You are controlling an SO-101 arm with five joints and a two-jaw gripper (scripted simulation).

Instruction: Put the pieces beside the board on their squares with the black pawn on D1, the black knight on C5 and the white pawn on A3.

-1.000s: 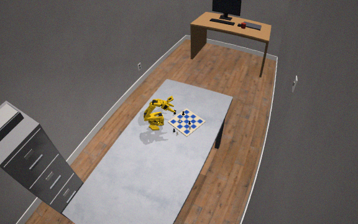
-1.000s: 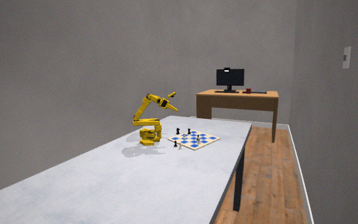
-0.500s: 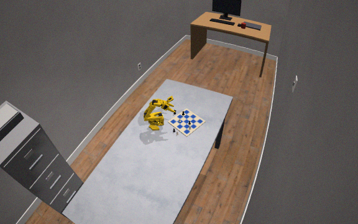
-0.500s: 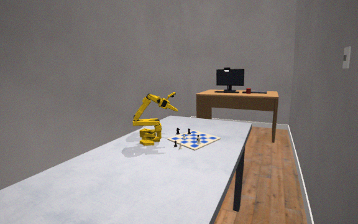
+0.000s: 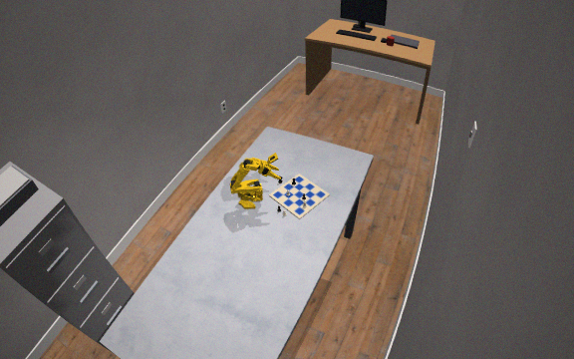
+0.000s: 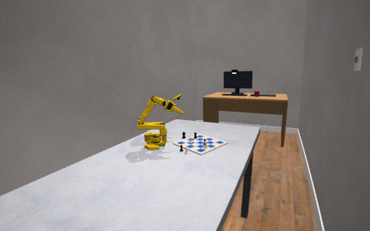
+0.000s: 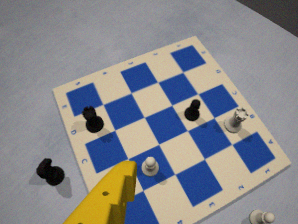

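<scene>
My gripper (image 5: pixel 279 174) (image 6: pixel 182 112) is partly open and empty, high above the table near the knight's side of the board; one yellow jaw shows in the wrist view, the other is hidden. The black knight (image 5: pixel 280 180) (image 6: pixel 184 135) (image 7: pixel 51 172) stands upright off the board, beside row C–D. The black pawn (image 5: pixel 279 209) (image 6: pixel 181 148) and white pawn (image 5: pixel 284 214) (image 6: pixel 186 151) (image 7: pixel 262 217) stand beside the board's near corner; the black one is outside the wrist view. The board (image 5: pixel 299 216) (image 6: pixel 201 154) (image 7: pixel 59 95) shows C5, D1 and A3 bare.
On the board, a black rook-like piece (image 7: pixel 93 121) stands on D5, a white pawn (image 7: pixel 150 166) on B4, a black pawn-like piece (image 7: pixel 192 111) on C2 and a white rook (image 7: pixel 235 121) on B1. The jaw overlaps the board's left part in the wrist view.
</scene>
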